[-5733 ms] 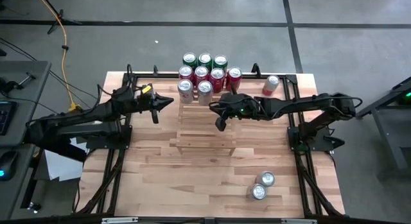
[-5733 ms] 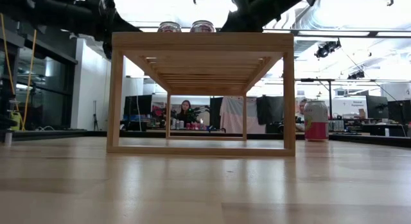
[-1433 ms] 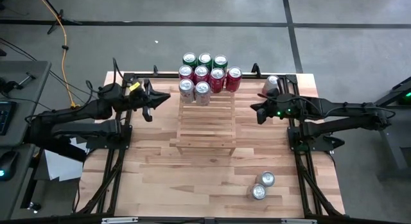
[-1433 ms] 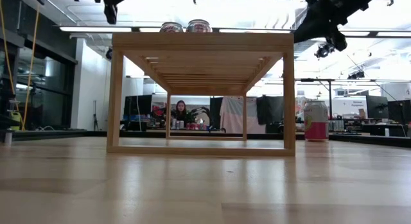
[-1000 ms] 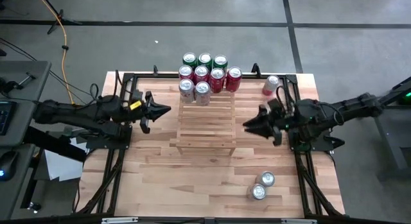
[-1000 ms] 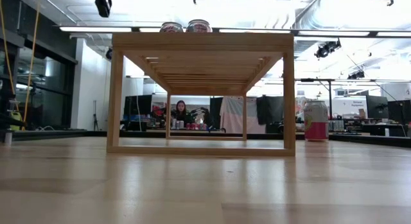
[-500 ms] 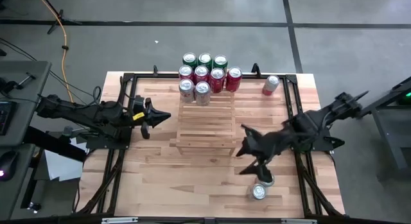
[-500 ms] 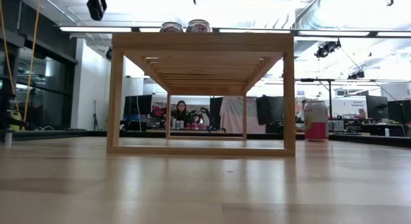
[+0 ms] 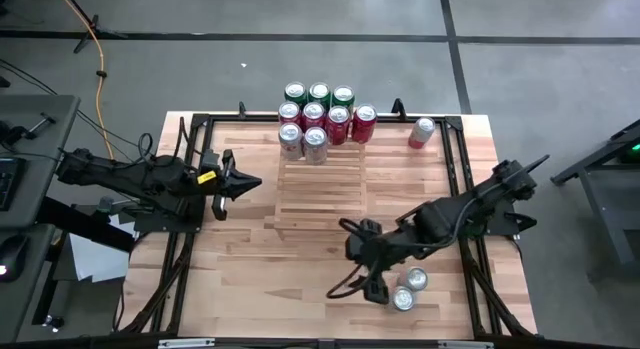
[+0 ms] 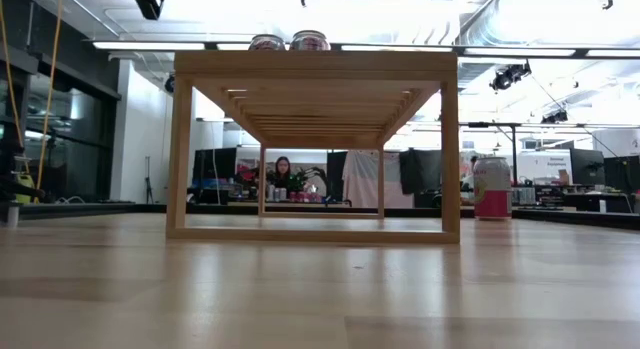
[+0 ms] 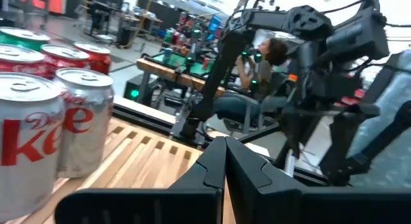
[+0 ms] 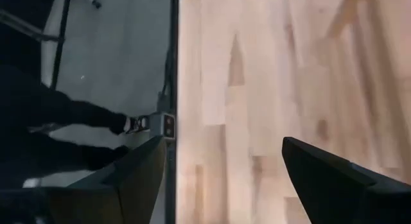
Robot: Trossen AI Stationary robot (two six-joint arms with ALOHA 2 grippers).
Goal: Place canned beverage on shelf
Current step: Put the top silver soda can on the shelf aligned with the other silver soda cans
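Right tool (image 9: 362, 264) spread wide, empty, high over bare desk (image 9: 240, 279) toward front edge, just beside two silver cans (image 9: 408, 289) near front right corner. Left tool (image 9: 240, 185) pressed together, hovering off shelf's left side. Shelf (image 9: 320, 194) at desk centre toward rear edge; cluster of cans (image 9: 318, 115) on its rear end. One pink can (image 9: 422, 132) upright near rear right corner, apart from shelf.
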